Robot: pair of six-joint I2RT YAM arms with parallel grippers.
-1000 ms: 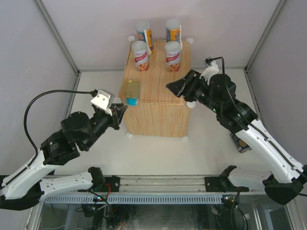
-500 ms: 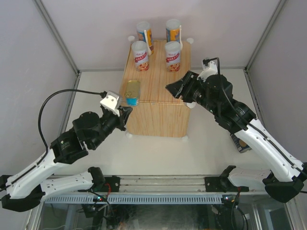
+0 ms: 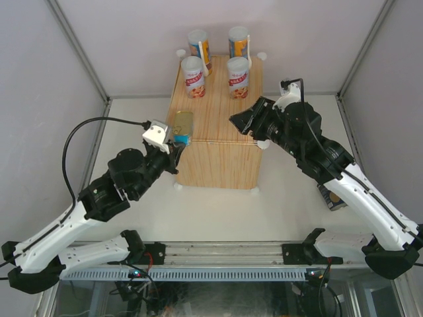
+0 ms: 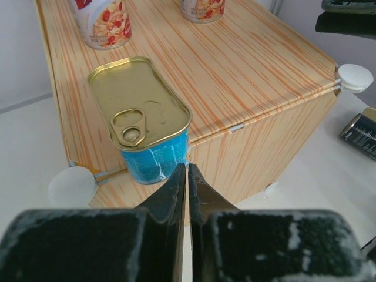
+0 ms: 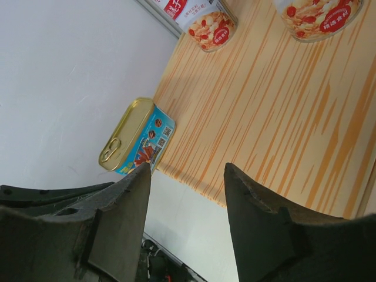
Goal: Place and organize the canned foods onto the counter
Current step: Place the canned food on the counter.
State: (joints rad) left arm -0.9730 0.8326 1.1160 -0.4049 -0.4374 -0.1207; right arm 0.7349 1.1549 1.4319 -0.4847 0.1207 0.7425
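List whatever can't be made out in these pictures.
- Dark can: left wrist view, cut by the right edge; top view, mostly under the right arm; label unreadable.
- Short white-red cans: tops cut off by the top edge in both wrist views.
- Left pincer and flat tin: shut tips sit at the tin's blue side; touching or not, cannot tell.
- Tall cylinders: print too small in the top view.

In the top view the left arm [image 3: 99,195] reaches from the lower left toward centre, and the left gripper [image 3: 173,153] is closed tight on nothing. The right arm [image 3: 344,175] stretches up from the lower right, and the right gripper [image 3: 239,121] is parted and empty.
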